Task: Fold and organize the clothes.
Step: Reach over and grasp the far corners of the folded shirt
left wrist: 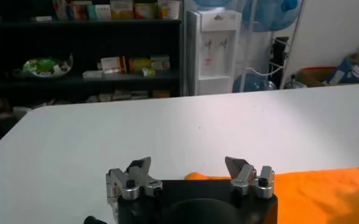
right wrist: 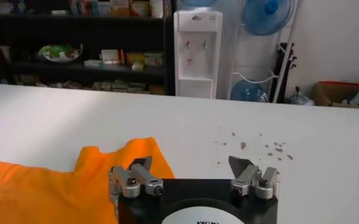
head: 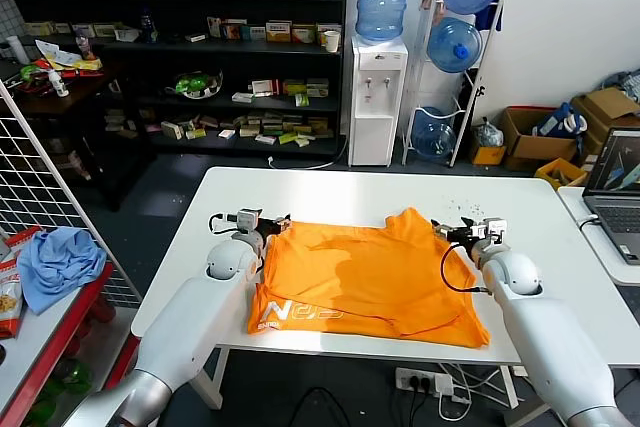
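Right now your orange T-shirt [head: 365, 277] lies flat on the white table [head: 330, 192]. Your left gripper [left wrist: 189, 167] and right gripper [right wrist: 191, 165] sit at its far corners, both spread wide, holding nothing.

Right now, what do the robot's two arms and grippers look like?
Both arms are smooth white shells with rounded joints. The left gripper and right gripper each have a black body with short silver metal fingers fixed by screws. A black cable loops beside the right wrist.
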`<state>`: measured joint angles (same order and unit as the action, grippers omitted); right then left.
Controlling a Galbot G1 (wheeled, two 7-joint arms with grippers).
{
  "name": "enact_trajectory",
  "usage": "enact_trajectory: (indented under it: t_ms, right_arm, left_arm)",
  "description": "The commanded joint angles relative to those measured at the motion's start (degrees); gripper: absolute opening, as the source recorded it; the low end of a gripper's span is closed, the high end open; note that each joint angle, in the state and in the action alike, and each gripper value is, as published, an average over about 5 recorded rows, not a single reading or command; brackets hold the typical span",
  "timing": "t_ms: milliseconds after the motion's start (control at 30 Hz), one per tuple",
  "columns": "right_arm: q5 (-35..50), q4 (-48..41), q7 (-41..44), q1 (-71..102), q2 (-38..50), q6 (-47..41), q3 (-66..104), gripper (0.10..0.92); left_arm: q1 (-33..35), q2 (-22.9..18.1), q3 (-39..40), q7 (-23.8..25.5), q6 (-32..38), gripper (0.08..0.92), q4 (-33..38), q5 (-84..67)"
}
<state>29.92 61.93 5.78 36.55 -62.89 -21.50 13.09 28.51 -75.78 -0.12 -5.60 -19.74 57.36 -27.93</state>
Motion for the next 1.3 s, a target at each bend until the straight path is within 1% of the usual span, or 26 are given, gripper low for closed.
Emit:
enact_trajectory:
  t_ms: [33, 100, 167, 233, 667, 733, 867, 933, 1033, 1133, 1300]
  right_arm:
    - [-1.22, -5.37, 1.56, -2.53, -2.77, -0.14, -0.91, 0.813]
    - [-1.44, -5.51, 1.76, -2.6, -3.0, -0.09, -1.22, 0.786]
    - [-1.65, -5.62, 1.8, -2.72, -3.11, -0.01, -1.59, 0.735]
    - [-1.68, -5.84, 1.7, -2.9, -3.19, -0.04, -1.81, 0.674]
    - [-1.72, -6.48, 0.61, -2.79, -3.8, 0.36, -1.4, 0.302]
    - [-1.45, -6.05, 0.44, -2.72, -3.74, 0.57, -1.37, 0.241]
    - [-0.46, -3.43, -0.17, -2.04, -3.16, 1.49, -1.56, 0.145]
    - [0.33, -1.29, -0.76, -1.48, -2.68, 1.92, -1.71, 0.126]
    - [1.66, 2.32, -2.0, -0.5, -1.8, 1.99, -1.86, 0.125]
    - [2.59, 6.66, -3.36, 1.19, -0.5, 1.72, -1.84, 0.125]
    - [3.41, 17.5, -5.8, 7.96, 3.37, 0.35, -0.7, 0.125]
  left_arm:
    - [-3.33, -2.31, -0.09, 0.56, -0.62, 0.823, -8.19, 1.12]
    - [-3.1, -2.21, -0.15, 0.71, -0.58, 0.822, -8.09, 1.09]
    - [-2.89, -2.14, -0.24, 0.83, -0.46, 0.815, -7.95, 1.06]
    - [-2.69, -2.1, -0.32, 1.01, -0.4, 0.782, -7.72, 1.05]
    - [-0.33, -1.43, -0.78, 1.78, -1.0, 0.412, -4.51, -0.2]
    - [-0.04, -1.23, -0.86, 1.82, -1.01, 0.351, -3.63, -0.46]
    - [0.78, -0.7, -1.46, 1.38, -0.86, 0.238, -0.95, -1.42]
    - [1.48, -0.09, -1.86, 1.04, -0.81, 0.178, 1.04, -2.21]
    - [3.13, 1.58, -2.12, 0.55, -0.82, 0.11, 4.82, -3.55]
    - [5.55, 4.08, -2.45, -0.02, -0.89, 0.092, 9.5, -5.03]
    - [11.81, 9.41, -3.87, -1.31, -1.64, 0.092, 20.82, -7.58]
